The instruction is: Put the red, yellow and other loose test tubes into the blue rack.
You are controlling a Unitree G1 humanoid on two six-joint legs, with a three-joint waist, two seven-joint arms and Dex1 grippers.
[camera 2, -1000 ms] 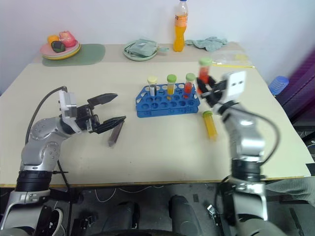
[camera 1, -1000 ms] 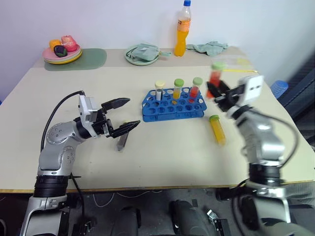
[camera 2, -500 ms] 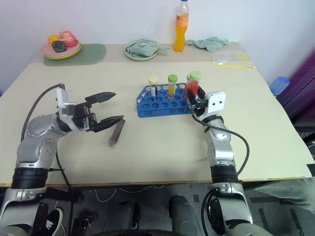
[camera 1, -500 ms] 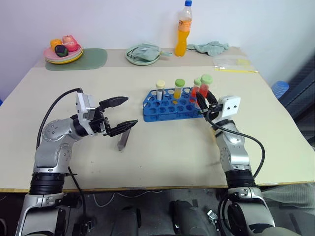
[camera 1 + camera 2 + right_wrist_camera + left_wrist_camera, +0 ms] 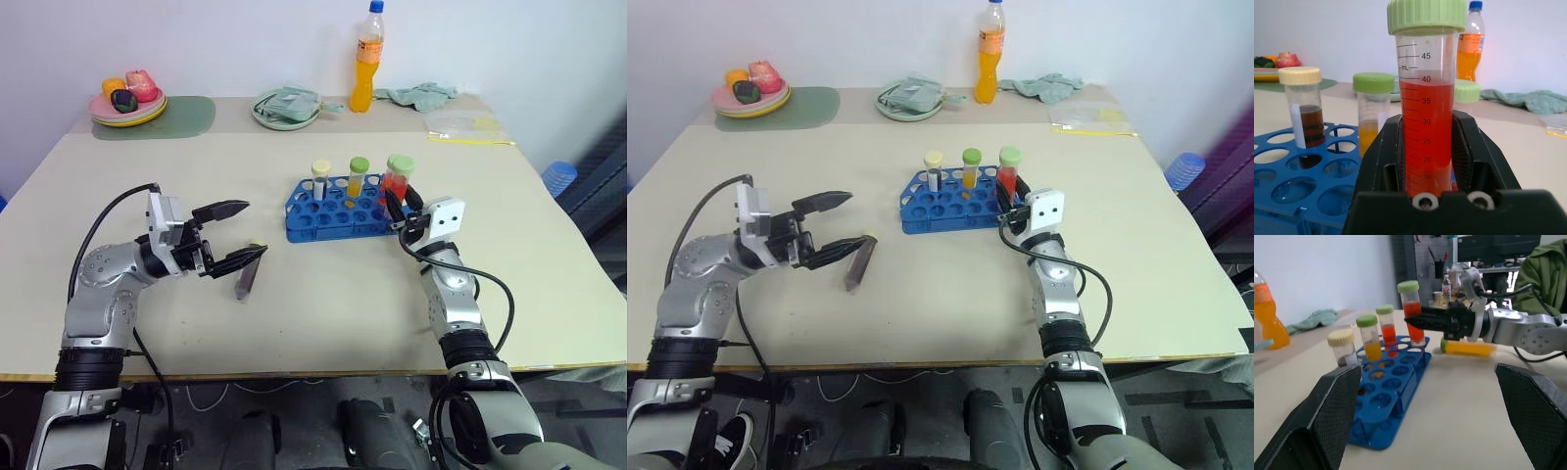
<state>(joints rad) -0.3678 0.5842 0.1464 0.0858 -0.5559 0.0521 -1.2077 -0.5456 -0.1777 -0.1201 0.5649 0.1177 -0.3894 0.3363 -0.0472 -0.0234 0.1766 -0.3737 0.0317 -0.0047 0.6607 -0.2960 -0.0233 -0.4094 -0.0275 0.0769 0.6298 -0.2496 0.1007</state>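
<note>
The loose test tubes number three here: a dark tube and a yellow tube lying flat on the beige table, and a red tube held upright. The table runs back to a pale wall; the left wrist view shows a person in a green jacket seated across the room beside dark shelving.

Far behind and left of the left gripper sits a pink plate of toy fruit on a green mat. The left gripper itself hangs above the table with its two fingers spread wide and nothing between them. The dark tube lies just under and beyond its lower fingertip, its long axis running toward and away from the robot, its pale cap at the far end.

Between the two grippers stands the blue rack, whose back row holds a dark tube with a pale yellow cap, then a yellow tube with a green cap. The right wrist view shows a further green cap behind the held tube. Most holes are unfilled.

The right gripper is clamped around the red tube's lower half at the rack's right end; the tube stands vertical, green cap up. Whether its tip sits in a hole cannot be told. In the left wrist view another yellow tube lies on its side behind that gripper. Far behind it stand a green plate with a cloth, an orange drink bottle and a second cloth.
</note>
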